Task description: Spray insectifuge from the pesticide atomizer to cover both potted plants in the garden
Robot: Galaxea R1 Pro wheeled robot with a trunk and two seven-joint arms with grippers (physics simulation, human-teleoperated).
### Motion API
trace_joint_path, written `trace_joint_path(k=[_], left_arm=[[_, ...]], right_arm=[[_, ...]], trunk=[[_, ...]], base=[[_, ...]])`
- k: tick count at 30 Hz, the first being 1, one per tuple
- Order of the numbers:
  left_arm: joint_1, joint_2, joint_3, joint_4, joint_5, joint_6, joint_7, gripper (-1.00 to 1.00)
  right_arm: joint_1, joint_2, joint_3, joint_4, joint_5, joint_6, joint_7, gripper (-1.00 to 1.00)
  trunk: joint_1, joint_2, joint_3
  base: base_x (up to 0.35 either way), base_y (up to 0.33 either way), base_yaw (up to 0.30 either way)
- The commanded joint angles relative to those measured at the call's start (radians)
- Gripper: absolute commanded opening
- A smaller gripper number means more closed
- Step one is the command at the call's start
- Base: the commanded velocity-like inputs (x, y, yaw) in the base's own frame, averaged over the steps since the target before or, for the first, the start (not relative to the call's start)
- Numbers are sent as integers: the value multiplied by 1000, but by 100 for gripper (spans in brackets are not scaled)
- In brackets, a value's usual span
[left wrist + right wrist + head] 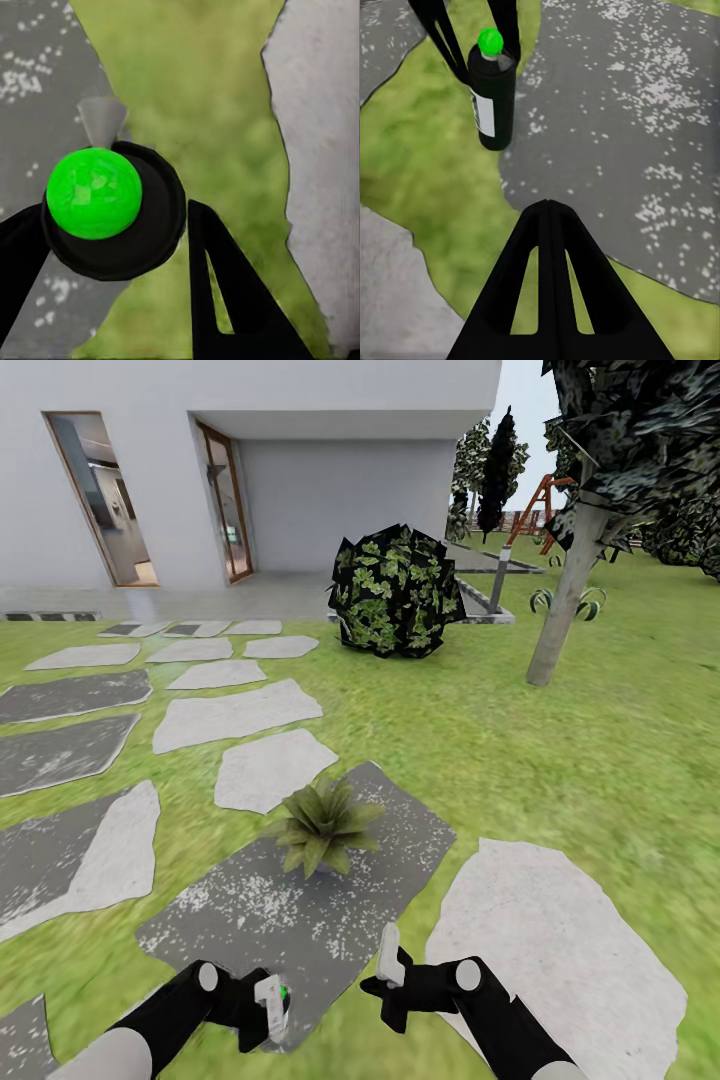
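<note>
Gripping the pesticide atomizer (493,97) upright, the left gripper (268,1010) has its fingers clamped on the bottle's sides, probably so the spray head faces forward toward the plant. Beside it, the right gripper (390,958) carries nothing, its fingers pressed together. Just ahead of both hands, one potted plant (322,828) sits on a dark speckled paving stone (250,915). Farther off stands a round bush (396,590).
</note>
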Motion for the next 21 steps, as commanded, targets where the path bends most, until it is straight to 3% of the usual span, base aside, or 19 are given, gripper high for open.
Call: trace_joint_path(k=[1, 6, 11, 12, 16, 21], left_arm=[[0, 15, -1, -1, -7, -10, 0, -100], [2, 86, -2, 0, -7, -12, 0, -100], [7, 137, -2, 0, -7, -13, 0, -100], [8, 145, -2, 0, -7, -13, 0, -100], [10, 165, -2, 1, -7, -11, 1, -100], [11, 168, 5, 2, -4, -2, 6, -100]], right_arm=[[0, 0, -1, -1, 11, -7, 1, -100], [0, 0, -2, -1, 13, -7, 1, -100], [0, -2, -5, -1, 14, -7, 1, -100], [0, -4, -6, -1, 14, -7, 1, 100], [0, -9, -10, -1, 14, -8, -2, 100], [0, -15, -16, 0, 13, -9, -40, 100]], trunk=[[0, 0, -1], [0, 0, -1], [0, 0, -1], [0, 0, -1], [0, 0, -1], [0, 0, -1]], base=[[0, 0, 0], [0, 0, 0], [0, 0, 0], [0, 0, 0], [0, 0, 0], [0, 0, 0]])
